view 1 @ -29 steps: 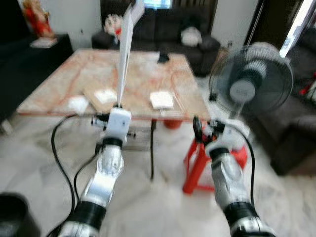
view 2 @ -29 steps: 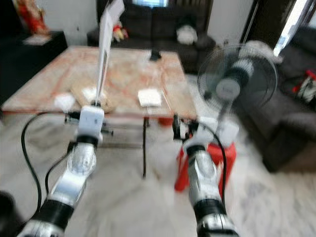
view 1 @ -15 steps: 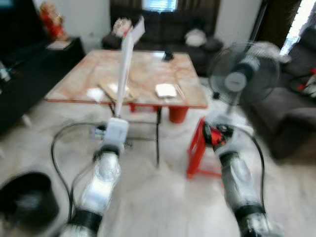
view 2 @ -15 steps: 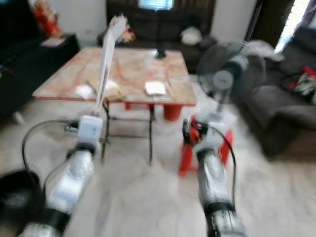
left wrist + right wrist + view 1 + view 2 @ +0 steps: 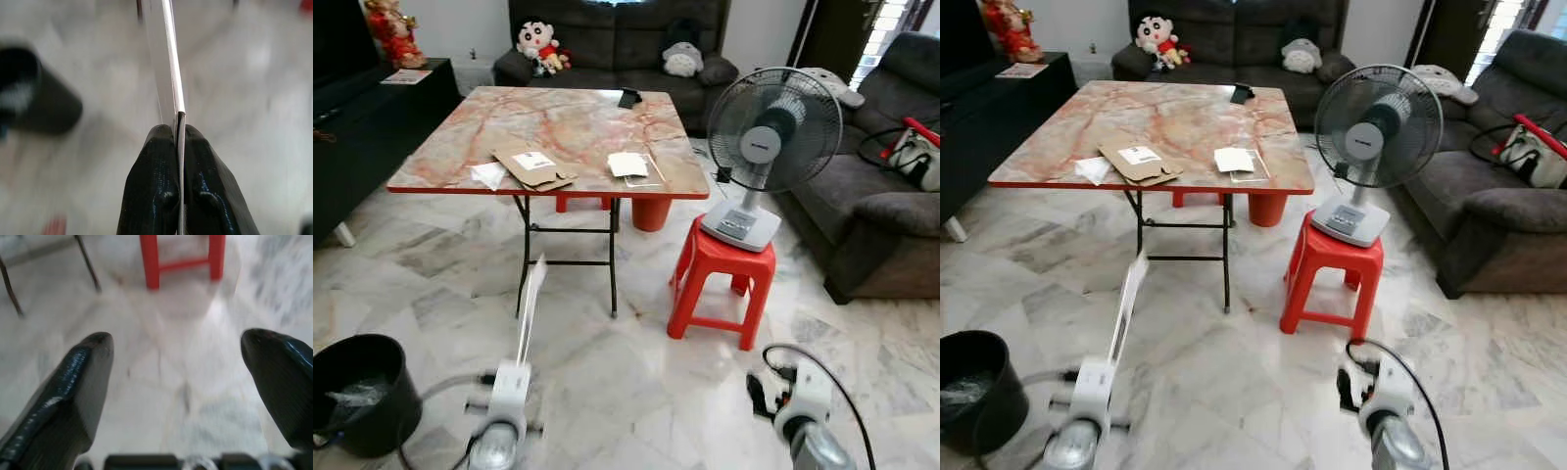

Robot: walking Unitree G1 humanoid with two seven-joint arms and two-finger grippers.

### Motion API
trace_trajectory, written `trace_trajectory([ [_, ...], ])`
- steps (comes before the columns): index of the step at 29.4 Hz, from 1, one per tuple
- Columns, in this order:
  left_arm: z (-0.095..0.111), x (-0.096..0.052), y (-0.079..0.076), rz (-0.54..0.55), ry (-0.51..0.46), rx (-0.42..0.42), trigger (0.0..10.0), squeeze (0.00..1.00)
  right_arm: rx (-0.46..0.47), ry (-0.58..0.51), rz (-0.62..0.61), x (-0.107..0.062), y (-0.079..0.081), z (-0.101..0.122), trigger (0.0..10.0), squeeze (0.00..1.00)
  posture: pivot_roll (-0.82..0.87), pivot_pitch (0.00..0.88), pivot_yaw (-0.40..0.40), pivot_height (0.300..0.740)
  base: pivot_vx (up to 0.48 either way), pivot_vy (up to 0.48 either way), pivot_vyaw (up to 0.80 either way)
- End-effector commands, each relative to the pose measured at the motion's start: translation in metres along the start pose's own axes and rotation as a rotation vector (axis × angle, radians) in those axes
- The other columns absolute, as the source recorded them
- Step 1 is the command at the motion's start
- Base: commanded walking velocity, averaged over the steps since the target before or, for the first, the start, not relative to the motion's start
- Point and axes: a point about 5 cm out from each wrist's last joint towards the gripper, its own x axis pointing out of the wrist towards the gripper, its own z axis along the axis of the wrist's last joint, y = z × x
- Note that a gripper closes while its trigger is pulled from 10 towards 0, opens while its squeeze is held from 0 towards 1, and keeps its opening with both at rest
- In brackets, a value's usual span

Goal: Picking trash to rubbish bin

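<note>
My left gripper is shut on a thin white sheet of card, which stands up edge-on from the fingers, low over the marble floor. The black rubbish bin, lined with a clear bag, stands on the floor to the left of that arm and appears as a dark blur in the left wrist view. My right gripper is open and holds nothing; it hangs low over the floor at the lower right. On the marble table lie a flat cardboard piece and white paper scraps.
A red plastic stool carrying a standing fan stands right of the table. Dark sofas line the right side and the back wall. A black cabinet runs along the left. Open floor lies between me and the table.
The whole view has pulled back from the table and sharpened. Both arms now sit much lower in the picture, the sheet is still held, and the bin has come into view at lower left.
</note>
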Motion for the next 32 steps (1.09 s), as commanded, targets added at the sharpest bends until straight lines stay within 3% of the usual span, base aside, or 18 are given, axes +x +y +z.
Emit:
trace_trajectory([
  [1, -0.022, -0.005, 0.002, 0.003, 0.095, -0.010, 10.0, 0.00, -0.016, 0.068, -0.019, -0.004, -0.005, -0.014, 10.0, 0.00, -0.05, 0.034, -0.061, 0.740, 0.000, 0.000, 0.00],
  [2, -0.040, -0.011, 0.003, 0.011, 0.163, -0.008, 10.0, 0.00, -0.004, 0.120, -0.042, -0.009, -0.010, -0.028, 10.0, 0.00, -0.05, 0.030, -0.062, 0.740, 0.000, 0.000, 0.00],
  [7, -0.057, -0.019, 0.004, 0.032, 0.219, -0.045, 10.0, 0.00, 0.031, 0.161, -0.093, -0.015, -0.019, -0.042, 10.0, 0.00, -0.04, 0.027, -0.066, 0.740, 0.000, 0.000, 0.00],
  [24, -0.057, -0.018, 0.001, 0.034, 0.220, -0.054, 10.0, 0.00, 0.003, 0.179, -0.059, -0.017, -0.014, -0.049, 10.0, 0.00, -0.04, 0.009, -0.070, 0.740, 0.000, 0.000, 0.54],
  [32, -0.058, -0.019, -0.001, 0.038, 0.221, -0.058, 10.0, 0.00, -0.014, 0.160, -0.070, -0.015, -0.013, -0.045, 10.0, 0.00, -0.04, 0.026, -0.075, 0.740, 0.092, 0.000, 0.14],
])
